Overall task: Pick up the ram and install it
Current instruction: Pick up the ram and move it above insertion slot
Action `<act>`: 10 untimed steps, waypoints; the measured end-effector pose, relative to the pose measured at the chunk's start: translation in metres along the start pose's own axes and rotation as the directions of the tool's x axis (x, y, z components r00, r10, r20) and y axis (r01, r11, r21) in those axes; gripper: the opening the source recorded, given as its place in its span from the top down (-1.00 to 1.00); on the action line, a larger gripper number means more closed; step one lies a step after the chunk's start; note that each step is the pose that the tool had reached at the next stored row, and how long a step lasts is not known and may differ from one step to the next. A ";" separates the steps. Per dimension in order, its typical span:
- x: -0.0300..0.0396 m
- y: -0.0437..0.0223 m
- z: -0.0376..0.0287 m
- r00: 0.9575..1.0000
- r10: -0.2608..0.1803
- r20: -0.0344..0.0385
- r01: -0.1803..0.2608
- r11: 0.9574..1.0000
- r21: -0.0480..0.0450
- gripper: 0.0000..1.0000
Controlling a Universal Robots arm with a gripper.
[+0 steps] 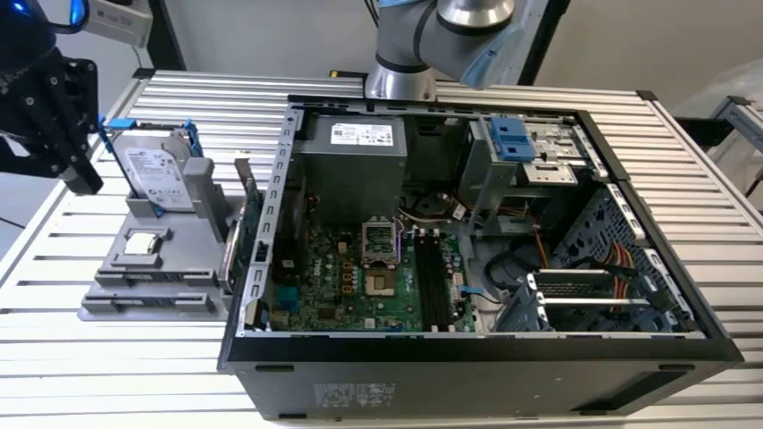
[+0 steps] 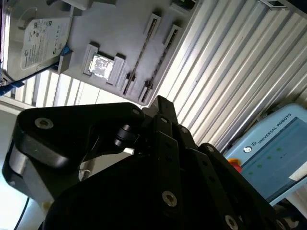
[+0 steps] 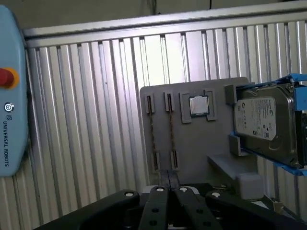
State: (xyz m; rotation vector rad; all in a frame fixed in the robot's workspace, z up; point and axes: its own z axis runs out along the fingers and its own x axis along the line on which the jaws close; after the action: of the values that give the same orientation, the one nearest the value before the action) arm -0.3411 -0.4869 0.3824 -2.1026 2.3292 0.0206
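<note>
The ram [image 3: 170, 134], seen edge-on as a thin dark strip, stands in a slot of the grey holder [image 3: 192, 143]. A second strip like it sits just beside it, and which of the two is meant cannot be told. The processor chip [image 3: 198, 106] lies between these slots and the hard drive [image 3: 261, 122] in its blue bracket.

The end effector [image 3: 169, 182] hangs above the holder, apart from every part. Its jaws appear drawn together with nothing between them, and it is roughly in line with the marked strip.

Step in hand, by judgement: the approach for the pick. A sound grasp would take the stick across its thin faces near mid-length, clear of the end clips. It would then lift straight out of the slot so the board does not bind.

Room: the neighbouring strip leaves little margin on one side, while the ribbed tabletop [image 3: 86, 120] beyond the holder is open. In the exterior view the holder sits just beside the wall of the computer case [image 1: 477, 375]. The case's raised rim stands between the holder and the black memory slots [image 1: 431, 286].
</note>
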 end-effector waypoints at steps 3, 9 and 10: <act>0.0000 0.0000 0.0006 0.999 -0.054 0.000 0.054 0.999 -0.001 1.00; 0.0002 0.0018 0.0021 0.993 -0.115 -0.001 0.115 0.993 -0.001 1.00; 0.0002 0.0019 0.0024 0.993 -0.118 0.000 0.118 0.993 -0.001 1.00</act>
State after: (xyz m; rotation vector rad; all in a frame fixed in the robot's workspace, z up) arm -0.3430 -0.4869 0.3800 -2.2369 2.2011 0.0215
